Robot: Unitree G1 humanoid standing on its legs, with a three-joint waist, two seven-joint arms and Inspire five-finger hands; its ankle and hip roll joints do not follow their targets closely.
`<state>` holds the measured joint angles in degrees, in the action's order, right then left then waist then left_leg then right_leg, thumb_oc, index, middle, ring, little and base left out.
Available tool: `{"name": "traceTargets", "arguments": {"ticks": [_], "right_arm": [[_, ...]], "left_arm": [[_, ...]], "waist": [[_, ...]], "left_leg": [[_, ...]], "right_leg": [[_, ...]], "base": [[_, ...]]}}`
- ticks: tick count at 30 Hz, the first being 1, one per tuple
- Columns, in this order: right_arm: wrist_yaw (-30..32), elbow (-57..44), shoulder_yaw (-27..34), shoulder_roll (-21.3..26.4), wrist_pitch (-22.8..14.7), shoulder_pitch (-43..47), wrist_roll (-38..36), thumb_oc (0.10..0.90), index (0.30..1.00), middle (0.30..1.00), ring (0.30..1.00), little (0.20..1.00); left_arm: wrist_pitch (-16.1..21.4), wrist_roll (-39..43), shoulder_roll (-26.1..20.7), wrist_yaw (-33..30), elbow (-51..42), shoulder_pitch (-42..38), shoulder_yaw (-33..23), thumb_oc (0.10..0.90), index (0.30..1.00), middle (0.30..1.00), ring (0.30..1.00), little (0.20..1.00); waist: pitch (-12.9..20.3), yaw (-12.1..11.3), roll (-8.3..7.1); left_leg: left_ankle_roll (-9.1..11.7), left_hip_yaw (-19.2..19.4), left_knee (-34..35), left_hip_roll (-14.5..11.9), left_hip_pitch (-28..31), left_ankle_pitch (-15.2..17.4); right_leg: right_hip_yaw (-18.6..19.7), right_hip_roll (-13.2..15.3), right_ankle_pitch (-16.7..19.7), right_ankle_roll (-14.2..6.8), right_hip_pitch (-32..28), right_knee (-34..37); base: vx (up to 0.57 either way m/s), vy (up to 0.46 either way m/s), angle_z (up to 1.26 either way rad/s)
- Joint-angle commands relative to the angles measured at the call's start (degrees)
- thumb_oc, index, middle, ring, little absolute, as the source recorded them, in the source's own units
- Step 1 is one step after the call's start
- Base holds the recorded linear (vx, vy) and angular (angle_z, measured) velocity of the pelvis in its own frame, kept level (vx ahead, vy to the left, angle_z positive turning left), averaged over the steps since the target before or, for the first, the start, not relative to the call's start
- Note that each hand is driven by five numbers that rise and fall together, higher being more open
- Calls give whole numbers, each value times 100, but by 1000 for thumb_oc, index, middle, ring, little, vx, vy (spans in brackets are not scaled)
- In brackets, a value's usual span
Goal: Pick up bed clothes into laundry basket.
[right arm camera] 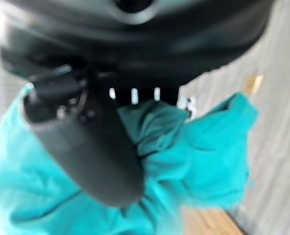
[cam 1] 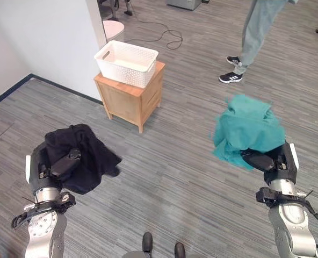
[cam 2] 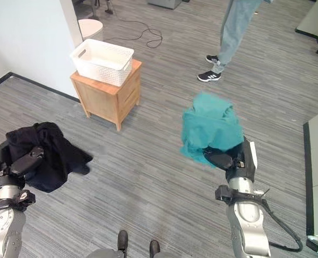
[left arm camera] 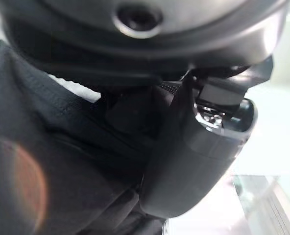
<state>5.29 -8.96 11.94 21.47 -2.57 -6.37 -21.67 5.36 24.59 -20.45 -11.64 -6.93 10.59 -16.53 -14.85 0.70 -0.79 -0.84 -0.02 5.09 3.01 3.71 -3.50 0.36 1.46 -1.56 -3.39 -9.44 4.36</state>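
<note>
Right hand (cam 1: 270, 161) fingers buried in teal cloth (cam 1: 246, 129); grip unclear.

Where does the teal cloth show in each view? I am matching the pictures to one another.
Left eye view: the teal cloth is right of centre, bunched over the right hand.
Right eye view: the cloth is near the middle.
Right wrist view: the cloth lies behind the thumb.
Left wrist view: not there; black cloth instead.
Shared landmark: the white basket on the wooden cabinet.

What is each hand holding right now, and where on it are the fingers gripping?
Left hand clutches the black garment at its bunched top; right hand clutches the teal garment at its bunched lower part.
</note>
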Motion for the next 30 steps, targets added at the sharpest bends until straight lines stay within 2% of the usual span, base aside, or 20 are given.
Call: {"name": "traceTargets", "arguments": {"ticks": [1,3,5,6,7,8,11,13,14,15,17,19,21,22,23,25,26,27,28,30], "right_arm": [[-59,-181,3,192,-726,813,-75,400,300,300,300,300],[-67,-87,-178,212,-734,998,-59,400,300,300,300,300],[-103,-98,-304,134,-720,1103,-30,400,300,300,300,300],[-102,-99,-305,135,-718,1110,-27,400,300,300,300,300],[-138,-163,-409,67,-713,1105,36,400,300,300,300,300],[-169,-194,-435,37,-716,1098,45,400,300,300,300,300],[-176,-169,-465,35,-680,1051,123,400,300,300,300,300],[-188,-139,-434,56,-683,993,84,400,300,300,300,300],[-166,-93,-292,120,-702,897,27,400,300,300,300,300],[-168,-87,-285,122,-708,895,21,400,300,300,300,300],[-82,-93,-131,174,-749,811,-13,400,300,300,300,300],[-31,-102,-27,205,-765,711,-36,400,300,300,300,300],[-60,-113,96,255,-755,603,-74,400,300,300,300,300],[-80,-86,115,289,-780,571,-97,400,300,300,300,300],[-49,4,128,289,-804,534,-122,400,300,300,300,300],[-17,-39,90,437,-848,551,-286,400,300,300,300,300],[-18,-36,95,438,-850,555,-291,400,300,300,300,300],[158,154,123,610,-934,776,-440,400,300,300,300,300],[161,164,127,612,-937,791,-442,400,300,300,300,300],[151,146,161,697,-928,839,-502,400,300,300,300,300]], "left_arm": [[764,-32,-349,10,-565,-455,-320,400,300,300,300,300],[770,-9,-423,-47,-449,-604,-231,400,300,300,300,300],[740,-37,-474,-84,-349,-674,-180,400,300,300,300,300],[742,-40,-474,-86,-343,-684,-182,400,300,300,300,300],[701,-47,-477,-89,-298,-740,-84,400,300,300,300,300],[699,-48,-481,-86,-301,-775,-51,400,300,300,300,300],[675,-69,-494,-15,-296,-830,101,400,300,300,300,300],[683,-38,-487,69,-331,-942,227,400,300,300,300,300],[716,156,-456,160,-334,-1070,378,400,300,300,300,300],[723,167,-462,165,-318,-1080,386,400,300,300,300,300],[738,246,-490,201,-261,-1375,597,400,300,300,300,300],[745,260,-507,222,-198,-1542,726,400,300,300,300,300],[753,263,-474,310,-204,-1550,733,400,300,300,300,300],[766,260,-423,289,-204,-1522,746,400,300,300,300,300],[764,309,-322,295,-191,-1523,776,400,300,300,300,300],[755,493,-177,248,-192,-1510,773,400,300,300,300,300],[751,493,-177,247,-197,-1514,773,400,300,300,300,300],[763,576,-150,299,-252,-1591,828,400,300,300,300,300],[764,575,-151,298,-248,-1607,830,400,300,300,300,300],[803,633,-164,306,-198,-1619,819,400,300,300,300,300]], "waist": [[833,-76,-113],[752,-97,-67],[593,-88,52],[594,-101,36],[458,-45,139],[370,6,219],[331,55,271],[390,181,222],[430,452,155],[419,467,196],[432,797,146],[493,957,74],[642,1043,31],[714,1096,29],[775,1163,51],[809,1047,-73],[820,1069,-91],[549,686,-396],[537,679,-413],[412,434,-480]], "left_leg": [[91,371,-729,-304,-16,797],[25,363,-868,-288,-52,961],[-141,349,-916,-275,25,1089],[-150,367,-927,-254,3,1095],[-269,346,-923,-222,178,1190],[-319,332,-896,-260,256,1198],[-322,266,-822,-281,486,1345],[-195,202,-716,-281,831,1543],[40,-18,-593,-387,1208,1735],[44,-37,-587,-432,1228,1745],[317,-223,-533,-696,1567,1889],[465,-317,-502,-931,1879,1907],[624,-407,-677,-1177,1962,1648],[758,-476,-1020,-1384,1891,1183],[817,-555,-1502,-1627,1798,375],[695,-442,-3148,-1815,946,-633],[704,-489,-3208,-1792,870,-639],[316,-297,-4393,-1125,-447,61],[303,-288,-4413,-1102,-468,53],[275,-4,-4130,-670,-1085,447]], "right_leg": [[-274,544,-161,-286,589,-676],[-297,600,-329,-355,746,-1120],[-279,660,-38,-511,1298,-2397],[-244,680,-76,-522,1380,-2514],[-205,746,561,-605,1894,-3570],[-141,676,566,-597,2194,-4143],[-166,720,394,-565,2779,-4526],[-259,941,321,-542,3143,-3829],[-77,891,295,-621,3250,-2775],[-127,867,317,-629,3166,-2677],[134,772,553,-806,3210,-1105],[70,768,774,-933,3226,-604],[-169,665,1000,-949,3046,-490],[-60,544,991,-829,2995,-735],[141,294,969,-701,2982,-1037],[127,148,700,-334,2469,-1026],[113,174,734,-323,2492,-1012],[115,96,477,35,1693,-782],[125,119,499,30,1699,-770],[167,125,369,63,1271,-658]], "base": [[52,25,3],[40,94,1],[29,135,-9],[80,168,-13],[88,189,-5],[96,178,-1],[225,40,9],[569,-125,3],[558,-176,15],[556,-219,35],[516,-224,58],[592,-338,76],[572,-393,58],[550,-419,47],[542,-438,66],[476,-424,47],[697,-741,22],[476,-540,26],[652,-616,45],[491,-208,8]]}}
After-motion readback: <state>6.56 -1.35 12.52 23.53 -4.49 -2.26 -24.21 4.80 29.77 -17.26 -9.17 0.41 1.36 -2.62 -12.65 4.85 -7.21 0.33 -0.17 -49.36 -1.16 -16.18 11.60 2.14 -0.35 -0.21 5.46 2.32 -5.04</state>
